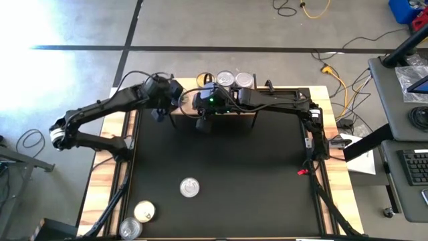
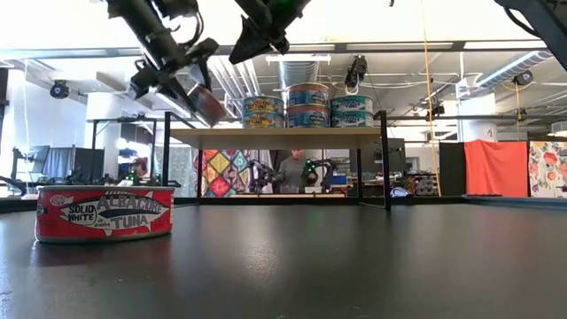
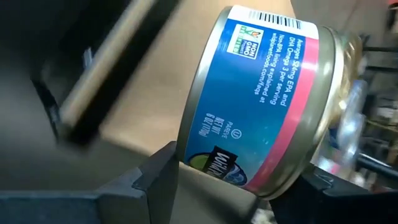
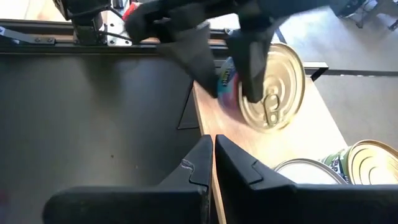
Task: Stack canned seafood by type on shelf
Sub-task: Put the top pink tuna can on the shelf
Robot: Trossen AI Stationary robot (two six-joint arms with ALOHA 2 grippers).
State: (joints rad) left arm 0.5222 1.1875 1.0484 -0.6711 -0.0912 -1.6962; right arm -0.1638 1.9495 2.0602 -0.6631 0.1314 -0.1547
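From above, the left pincer [image 1: 160, 100] hangs at the left end of the shelf [image 1: 184, 107], the right pincer [image 1: 204, 110] just beside it over the board; the carried tin is hidden under the arm here, and stacked tins [image 1: 234, 80] lie beyond the right pincer, three more tins [image 1: 190, 188] toward the near end of the board. At bench height, the left pincer [image 2: 173, 62] grips a tilted tin [image 2: 205, 105] above the shelf's [image 2: 283, 136] end, apart from the stacks [image 2: 307, 105]. The left wrist shows the tin [image 3: 261, 106] clamped across its blue-and-pink label wall: probably rigid, fairly heavy, slick paper over metal, so gripping the side wall low suits it; the far finger is cut off. The right wrist shows its own pincer [image 4: 212, 158] closed and empty, the gold lid [image 4: 273, 87] beyond; the label is blurred.
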